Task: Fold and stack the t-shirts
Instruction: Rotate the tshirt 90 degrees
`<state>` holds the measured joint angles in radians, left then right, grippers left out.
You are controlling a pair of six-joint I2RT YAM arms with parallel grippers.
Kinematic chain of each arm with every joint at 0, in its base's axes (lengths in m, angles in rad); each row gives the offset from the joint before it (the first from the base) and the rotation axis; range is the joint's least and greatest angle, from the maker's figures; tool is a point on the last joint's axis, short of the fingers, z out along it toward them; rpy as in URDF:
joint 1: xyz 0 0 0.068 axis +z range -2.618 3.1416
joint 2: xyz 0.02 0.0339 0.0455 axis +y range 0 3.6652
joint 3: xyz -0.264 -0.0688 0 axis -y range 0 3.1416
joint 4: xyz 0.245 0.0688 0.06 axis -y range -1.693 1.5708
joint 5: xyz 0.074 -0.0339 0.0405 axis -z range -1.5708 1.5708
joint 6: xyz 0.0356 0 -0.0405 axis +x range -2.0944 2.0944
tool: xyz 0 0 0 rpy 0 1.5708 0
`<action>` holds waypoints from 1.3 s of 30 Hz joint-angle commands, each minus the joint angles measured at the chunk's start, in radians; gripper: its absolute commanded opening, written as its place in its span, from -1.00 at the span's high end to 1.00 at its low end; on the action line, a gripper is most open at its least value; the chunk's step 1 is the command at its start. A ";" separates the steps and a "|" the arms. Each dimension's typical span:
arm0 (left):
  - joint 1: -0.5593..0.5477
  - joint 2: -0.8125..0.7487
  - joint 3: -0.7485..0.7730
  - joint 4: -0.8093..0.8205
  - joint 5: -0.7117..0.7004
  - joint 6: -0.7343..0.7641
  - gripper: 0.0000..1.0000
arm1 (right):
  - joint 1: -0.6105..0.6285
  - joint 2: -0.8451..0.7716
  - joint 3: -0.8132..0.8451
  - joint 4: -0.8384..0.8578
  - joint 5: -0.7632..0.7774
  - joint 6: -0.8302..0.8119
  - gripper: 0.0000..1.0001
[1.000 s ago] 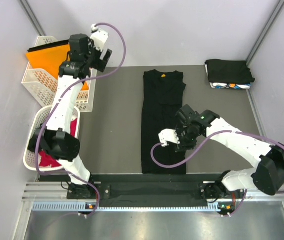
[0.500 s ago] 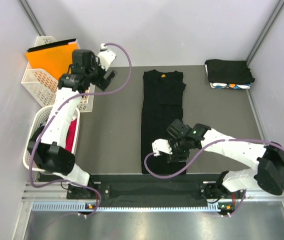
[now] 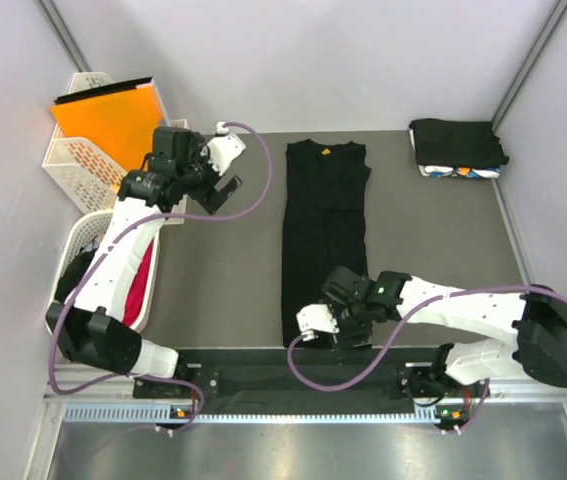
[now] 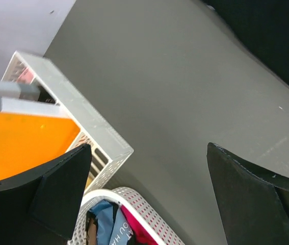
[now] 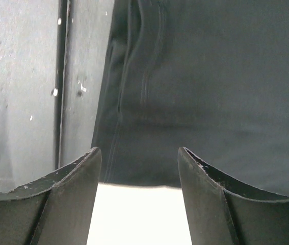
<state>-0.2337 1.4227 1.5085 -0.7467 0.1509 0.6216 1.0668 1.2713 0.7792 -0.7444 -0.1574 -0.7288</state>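
One t-shirt stack [image 3: 458, 148] far right, overhead view only

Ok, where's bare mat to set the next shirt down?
Widest bare mat: right of the laid-out black shirt, short of the folded stack. The strip between shirt and baskets is free too, left gripper hovering above. Crowded: the shirt's near hem, under the right gripper.

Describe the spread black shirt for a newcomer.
On the dark grey table mat, dead centre, lies a long black cloth t-shirt folded lengthwise into a narrow strip. Unlike the compact shirt stack at the far right corner, it is stretched out, with a small orange neck label.
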 commanded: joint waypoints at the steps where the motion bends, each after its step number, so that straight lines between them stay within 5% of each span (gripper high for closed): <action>1: -0.032 -0.019 -0.016 -0.051 0.087 0.084 -0.98 | 0.070 0.052 0.014 0.121 0.045 0.019 -0.25; 6: -0.047 0.039 -0.005 0.009 0.153 0.063 -0.96 | 0.108 0.097 0.032 0.157 0.070 0.037 -0.21; 8: -0.064 0.079 -0.002 0.061 0.177 0.052 -0.69 | 0.108 0.086 0.032 0.157 0.116 0.026 -0.11; 9: -0.068 0.097 0.005 0.079 0.188 0.052 -0.12 | 0.110 0.071 0.026 0.139 0.133 0.017 -0.04; 12: -0.092 0.194 0.038 0.174 0.199 -0.009 1.00 | 0.108 0.016 -0.003 0.091 0.196 -0.035 0.04; 19: -0.122 0.629 0.384 0.171 0.427 -0.115 1.00 | 0.042 -0.053 0.020 -0.012 0.274 -0.155 0.06; 25: -0.182 0.899 0.614 0.185 0.383 -0.122 1.00 | -0.027 -0.026 0.132 -0.078 0.332 -0.181 0.05; 39: -0.199 0.981 0.610 0.189 0.189 -0.065 1.00 | -0.103 0.062 0.241 -0.082 0.337 -0.185 0.09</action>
<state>-0.4393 2.4310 2.0872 -0.5510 0.3740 0.5243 0.9745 1.3132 0.9642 -0.8318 0.1669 -0.9024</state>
